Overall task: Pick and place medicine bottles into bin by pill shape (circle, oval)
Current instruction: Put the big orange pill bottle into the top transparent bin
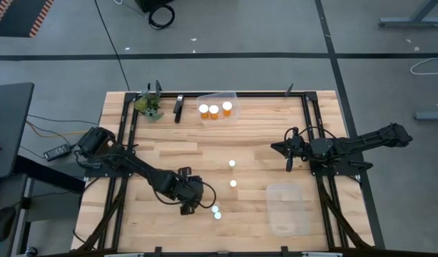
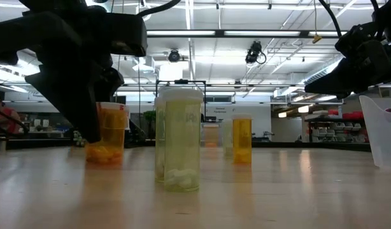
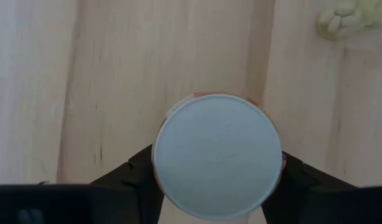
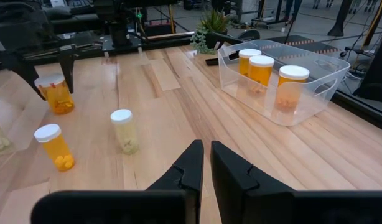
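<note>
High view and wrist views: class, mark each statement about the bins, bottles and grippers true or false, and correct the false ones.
1. The bin by the plant holds three orange bottles. True.
2. The other bin holds two bottles. False: it holds none.
3. The right gripper carries a bottle. False: it is shut on nothing.
4. The left gripper is at a white-capped bottle. True.
</note>
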Robot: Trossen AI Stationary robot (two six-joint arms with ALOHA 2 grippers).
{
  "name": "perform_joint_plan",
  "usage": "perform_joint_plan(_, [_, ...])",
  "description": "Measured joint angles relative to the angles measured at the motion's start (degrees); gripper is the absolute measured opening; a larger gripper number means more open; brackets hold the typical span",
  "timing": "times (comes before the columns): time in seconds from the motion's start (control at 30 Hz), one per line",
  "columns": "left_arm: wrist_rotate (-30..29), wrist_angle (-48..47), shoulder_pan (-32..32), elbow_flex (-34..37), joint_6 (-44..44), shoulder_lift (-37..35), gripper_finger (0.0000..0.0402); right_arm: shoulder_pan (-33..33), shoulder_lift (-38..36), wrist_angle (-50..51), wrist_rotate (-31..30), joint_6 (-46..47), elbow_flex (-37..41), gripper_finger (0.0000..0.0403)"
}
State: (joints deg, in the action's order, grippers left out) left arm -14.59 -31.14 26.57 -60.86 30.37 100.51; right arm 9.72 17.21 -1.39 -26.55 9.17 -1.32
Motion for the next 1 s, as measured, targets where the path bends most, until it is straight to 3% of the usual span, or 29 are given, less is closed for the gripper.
perform_joint_plan(0.5, [2.88,0.4,-6.86,-0.13,-6.64,-1.8,0.0213,0.0,0.0,0.02,0.0,0.0,0.0,0.0037])
perform_joint_plan(1.0, [2.85,-1.76,-18.34,-9.01,-20.74,-2.4,0.0214,0.0,0.0,0.2,0.0,0.0,0.0,0.0037])
